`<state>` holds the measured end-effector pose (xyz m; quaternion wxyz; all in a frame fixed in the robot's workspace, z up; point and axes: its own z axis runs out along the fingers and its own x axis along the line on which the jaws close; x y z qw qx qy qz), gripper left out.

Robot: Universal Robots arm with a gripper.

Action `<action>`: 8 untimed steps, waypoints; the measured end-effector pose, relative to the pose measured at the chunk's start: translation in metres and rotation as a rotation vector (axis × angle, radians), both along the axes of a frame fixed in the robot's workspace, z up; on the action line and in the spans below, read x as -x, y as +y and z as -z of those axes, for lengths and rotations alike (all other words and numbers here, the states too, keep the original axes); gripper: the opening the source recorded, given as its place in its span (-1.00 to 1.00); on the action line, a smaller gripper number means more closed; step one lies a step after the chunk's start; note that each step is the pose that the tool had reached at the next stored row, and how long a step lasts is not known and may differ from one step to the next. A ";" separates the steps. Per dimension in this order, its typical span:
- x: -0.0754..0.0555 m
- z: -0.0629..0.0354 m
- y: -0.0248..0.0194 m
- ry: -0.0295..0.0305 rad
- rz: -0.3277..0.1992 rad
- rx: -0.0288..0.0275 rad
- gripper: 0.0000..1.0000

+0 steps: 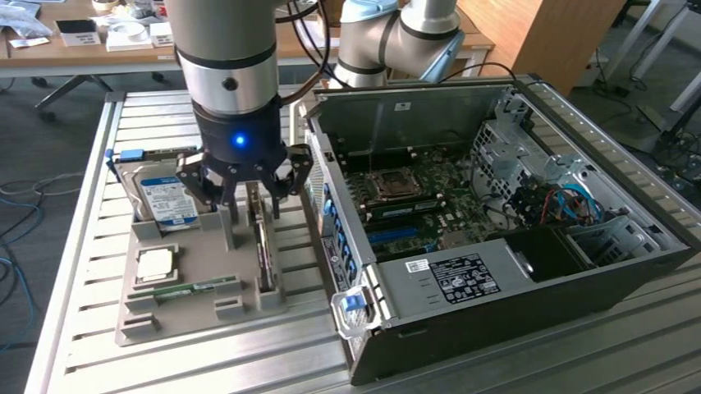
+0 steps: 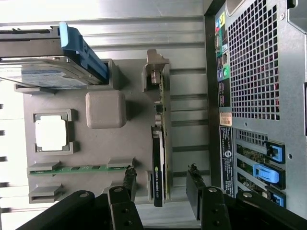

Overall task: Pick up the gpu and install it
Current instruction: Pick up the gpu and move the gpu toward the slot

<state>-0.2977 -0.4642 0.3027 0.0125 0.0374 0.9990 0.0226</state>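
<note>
Carrying every item: slotted metal table (image 1: 77, 345), running under and out past both fingers (image 2: 194, 191).

Computer case (image 1: 515, 246): black tower laid on its side, panel off, motherboard exposed. It lies just outside one finger.

Grey holder (image 1: 176, 316): moulded tray directly beneath the fingers, with a slot or pocket for each part.

Gpu (image 2: 160, 143): green card with black fan block and silver end bracket, standing on its long edge in a slot of the holder. It runs through the gap between the fingers, which are spread apart, one to each face; neither appears to touch it. Handling, as judged: light and stiff, yet fragile, with a bare board and small components; the smooth faces may slip. The best hold looks to be across the thickness, at the upper edge near mid-length, so that the card rises level from its slot.

Hard drive (image 1: 164, 201): silver, blue-white label, upright, outside the other finger.

Processor (image 1: 156, 263): square, flat in its pocket, further out on that same side.

RAM stick (image 1: 197, 289): narrow, green, lying beside the processor.
</note>
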 end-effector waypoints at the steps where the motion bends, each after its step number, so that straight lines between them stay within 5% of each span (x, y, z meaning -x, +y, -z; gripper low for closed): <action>1: 0.000 0.0013 0.0000 0.0000 0.000 0.0000 0.10; 8: 0.000 0.0066 0.0000 0.0003 0.000 0.0003 0.10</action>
